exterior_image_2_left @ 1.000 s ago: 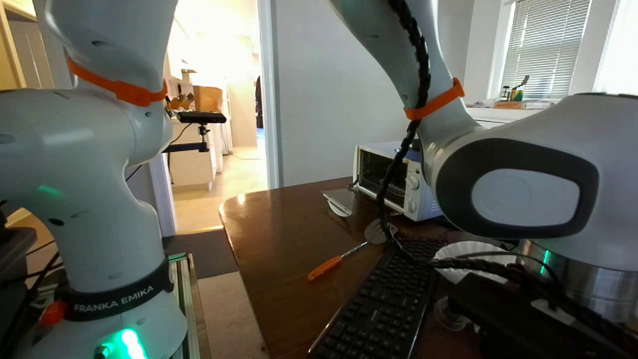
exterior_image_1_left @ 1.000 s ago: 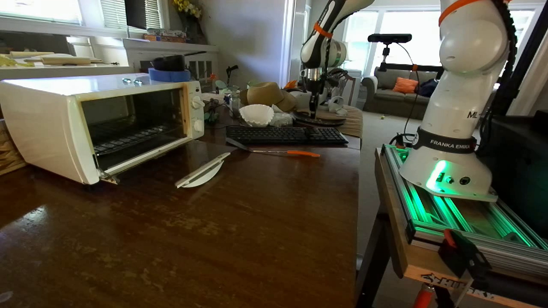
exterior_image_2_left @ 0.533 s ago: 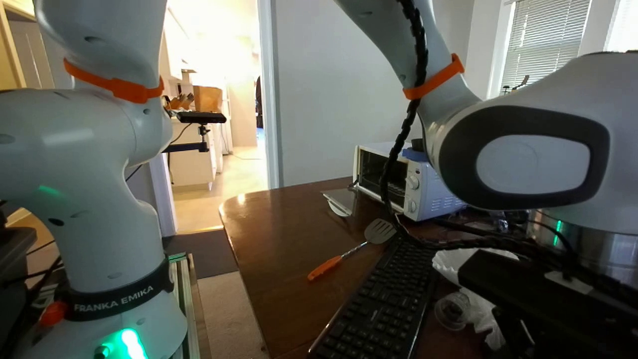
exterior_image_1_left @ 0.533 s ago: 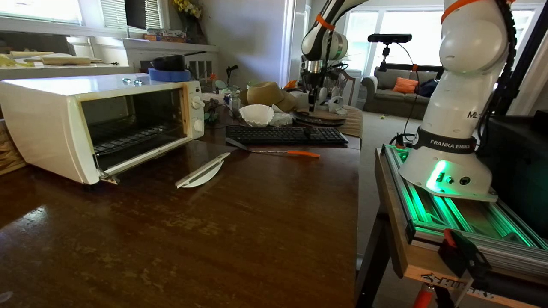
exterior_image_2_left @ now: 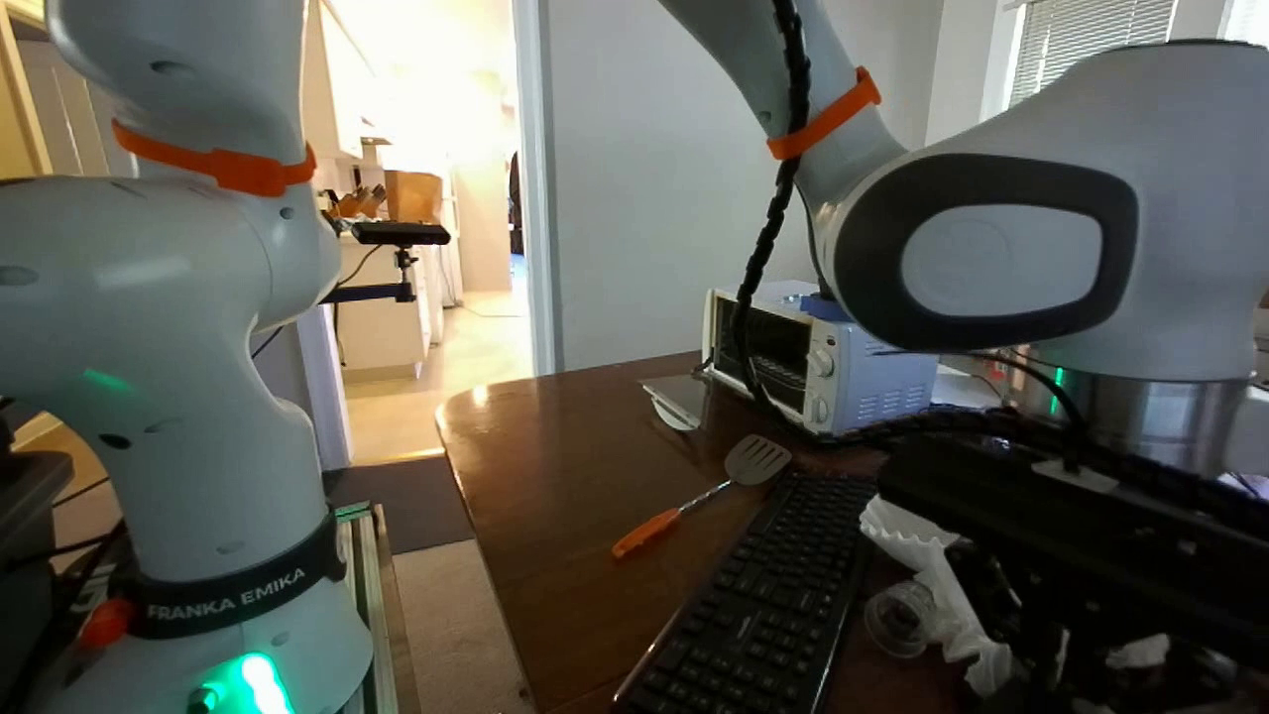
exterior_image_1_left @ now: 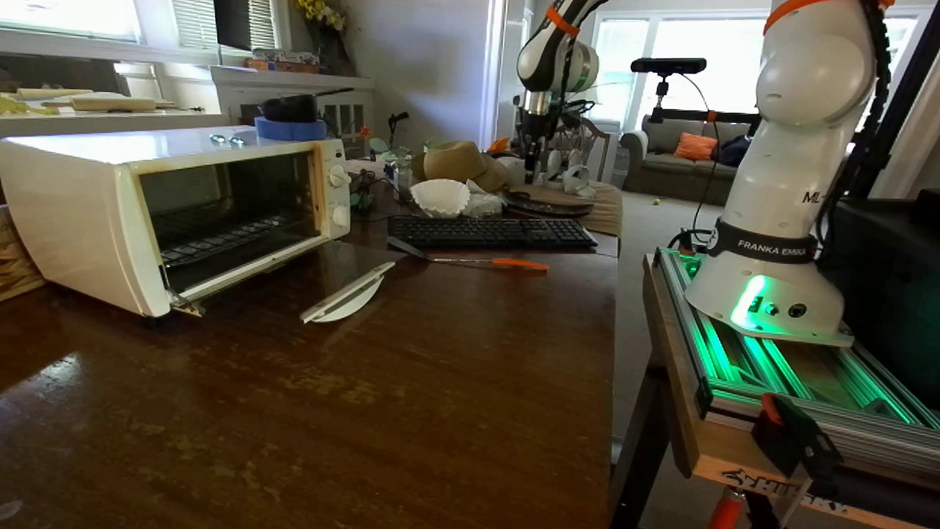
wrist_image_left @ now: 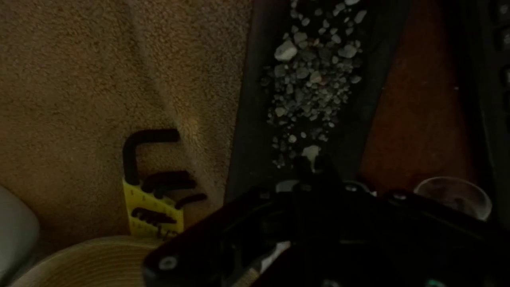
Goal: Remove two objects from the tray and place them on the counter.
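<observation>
In an exterior view, end effector (exterior_image_1_left: pixel 530 179) hangs at approx. 1 o'clock, beyond keyboard (exterior_image_1_left: pixel 492 232): prob. pick stage, unclear which of the 2. In an exterior view, black wrist housing (exterior_image_2_left: pixel 1041 506) sits at 4 o'clock, tips unreadable. In the wrist view, tray (wrist_image_left: pixel 253 155) w/ stones (wrist_image_left: pixel 308 87) runs up to 1 o'clock, desk (wrist_image_left: pixel 422 99) at 2. Jaws abt closed; pale stone (wrist_image_left: pixel 311 152) at tips, can't tell if pinched. Next: if held, lift out & set on desk; else spread, regrip.
</observation>
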Controlling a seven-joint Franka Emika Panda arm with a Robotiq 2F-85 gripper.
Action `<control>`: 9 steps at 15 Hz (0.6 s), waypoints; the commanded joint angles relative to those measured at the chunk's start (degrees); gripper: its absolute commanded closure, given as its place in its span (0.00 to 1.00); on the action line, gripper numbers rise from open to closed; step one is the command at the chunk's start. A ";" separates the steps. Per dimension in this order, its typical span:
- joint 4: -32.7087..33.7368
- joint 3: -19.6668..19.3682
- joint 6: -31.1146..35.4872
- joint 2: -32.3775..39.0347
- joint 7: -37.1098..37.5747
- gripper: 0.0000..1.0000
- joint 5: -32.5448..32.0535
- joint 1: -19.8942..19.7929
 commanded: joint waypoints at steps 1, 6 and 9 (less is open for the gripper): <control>-5.17 0.43 0.75 -3.97 -1.46 0.98 -0.47 2.21; -9.01 1.39 1.81 -5.05 -3.44 0.98 0.36 4.63; -11.01 1.64 5.50 -4.45 -3.18 0.98 0.44 5.65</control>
